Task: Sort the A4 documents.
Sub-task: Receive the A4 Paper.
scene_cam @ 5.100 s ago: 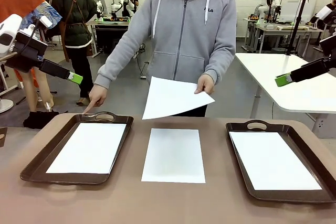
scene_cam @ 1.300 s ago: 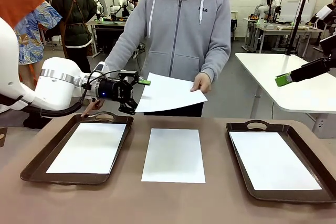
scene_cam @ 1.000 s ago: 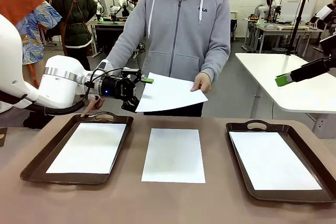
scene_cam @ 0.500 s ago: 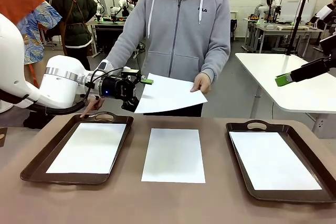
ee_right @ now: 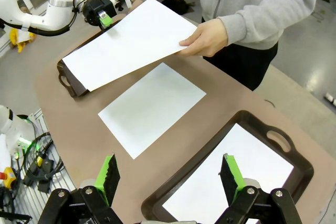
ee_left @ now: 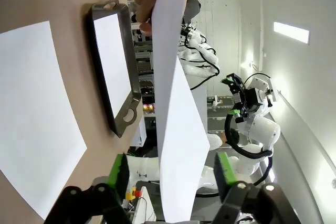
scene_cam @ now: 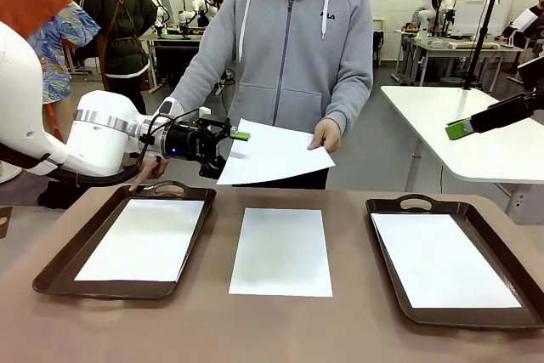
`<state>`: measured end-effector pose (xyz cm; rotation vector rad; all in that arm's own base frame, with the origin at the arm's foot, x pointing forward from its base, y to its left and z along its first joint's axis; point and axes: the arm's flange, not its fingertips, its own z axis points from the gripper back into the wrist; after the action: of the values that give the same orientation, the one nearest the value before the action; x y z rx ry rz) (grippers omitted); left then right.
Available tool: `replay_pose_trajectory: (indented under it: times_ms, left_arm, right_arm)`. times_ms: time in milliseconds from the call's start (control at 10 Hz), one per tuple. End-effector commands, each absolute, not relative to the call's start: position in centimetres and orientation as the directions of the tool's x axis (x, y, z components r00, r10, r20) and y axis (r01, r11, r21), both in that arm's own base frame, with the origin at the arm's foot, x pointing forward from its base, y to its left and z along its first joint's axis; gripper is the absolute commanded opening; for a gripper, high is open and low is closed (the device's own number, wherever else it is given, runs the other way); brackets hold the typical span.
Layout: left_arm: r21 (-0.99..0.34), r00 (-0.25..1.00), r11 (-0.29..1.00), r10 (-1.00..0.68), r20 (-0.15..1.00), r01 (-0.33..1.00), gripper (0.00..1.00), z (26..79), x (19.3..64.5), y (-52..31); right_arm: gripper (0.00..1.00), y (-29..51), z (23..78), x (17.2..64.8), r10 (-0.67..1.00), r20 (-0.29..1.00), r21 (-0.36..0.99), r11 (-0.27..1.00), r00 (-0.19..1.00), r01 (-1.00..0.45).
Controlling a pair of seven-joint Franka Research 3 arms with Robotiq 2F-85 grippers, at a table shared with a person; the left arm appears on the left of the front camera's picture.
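A person's hand (scene_cam: pixel 330 135) holds an A4 document (scene_cam: pixel 276 153) in the air over the far edge of the table. My left gripper (scene_cam: pixel 228 152) straddles that sheet's left edge. In the left wrist view the sheet (ee_left: pixel 178 129) runs between the green pads with a gap on each side, so the gripper is open. Another sheet (scene_cam: pixel 280 251) lies flat at the table's middle. One sheet (scene_cam: pixel 144 238) lies in the left tray and one (scene_cam: pixel 442 259) in the right tray. My right gripper (scene_cam: pixel 459 130) hangs open high on the right, its view looking down on the held sheet (ee_right: pixel 131 40).
The left brown tray (scene_cam: pixel 51 274) and right brown tray (scene_cam: pixel 382 244) flank the middle sheet. The person's other hand (scene_cam: pixel 153 172) points a finger down beside the left tray's far handle. A white table (scene_cam: pixel 484 155) stands behind on the right.
My left gripper's jaws have drawn closer together around the edge of the held sheet. The arm has come in to the sheet, and the person still holds the sheet.
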<state>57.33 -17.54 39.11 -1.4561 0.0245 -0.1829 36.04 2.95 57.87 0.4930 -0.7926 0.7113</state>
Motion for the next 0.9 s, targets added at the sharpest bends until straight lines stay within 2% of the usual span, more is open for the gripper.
replay_pose_trajectory:
  times_ms: [0, 100, 200, 300, 400, 500, 600, 700, 800]
  left_arm:
    - [-0.981, 0.980, 0.099, -0.127, 0.151, 0.164, 0.63, 39.17, 57.82, -17.90]
    - [-0.978, 0.979, 0.100, -0.113, 0.171, 0.183, 0.60, 39.24, 57.82, -17.91]
    - [-0.975, 0.976, 0.099, -0.104, 0.189, 0.199, 0.44, 39.28, 57.84, -17.81]
    - [-0.970, 0.974, 0.109, -0.092, 0.209, 0.218, 0.61, 39.40, 57.83, -17.67]
    - [-0.968, 0.972, 0.108, -0.087, 0.219, 0.227, 0.26, 39.45, 57.83, -17.63]
    - [-0.967, 0.972, 0.106, -0.078, 0.223, 0.230, 0.42, 39.43, 57.82, -17.66]
    - [-0.966, 0.971, 0.104, -0.074, 0.229, 0.236, 0.07, 39.42, 57.81, -17.67]
    - [-0.966, 0.969, 0.099, -0.072, 0.234, 0.241, 0.23, 39.47, 57.80, -17.68]
    - [-0.965, 0.969, 0.098, -0.071, 0.237, 0.243, 0.00, 39.51, 57.80, -17.65]
  right_arm:
    - [1.00, 3.02, 57.67, 36.14, 0.384, 0.780, 0.142, 0.660, 0.494, -0.738]
    - [1.00, 3.02, 57.67, 36.14, 0.384, 0.780, 0.142, 0.660, 0.494, -0.738]
    - [1.00, 3.02, 57.67, 36.14, 0.384, 0.780, 0.142, 0.660, 0.494, -0.738]
    - [1.00, 3.02, 57.67, 36.14, 0.384, 0.780, 0.142, 0.660, 0.494, -0.738]
    - [1.00, 3.02, 57.67, 36.14, 0.384, 0.780, 0.142, 0.660, 0.494, -0.738]
    - [1.00, 3.02, 57.67, 36.14, 0.384, 0.780, 0.142, 0.660, 0.494, -0.738]
    - [1.00, 3.02, 57.67, 36.14, 0.384, 0.780, 0.142, 0.660, 0.494, -0.738]
    - [1.00, 3.02, 57.67, 36.14, 0.384, 0.780, 0.142, 0.660, 0.494, -0.738]
    - [1.00, 3.02, 57.67, 36.14, 0.384, 0.780, 0.142, 0.660, 0.494, -0.738]
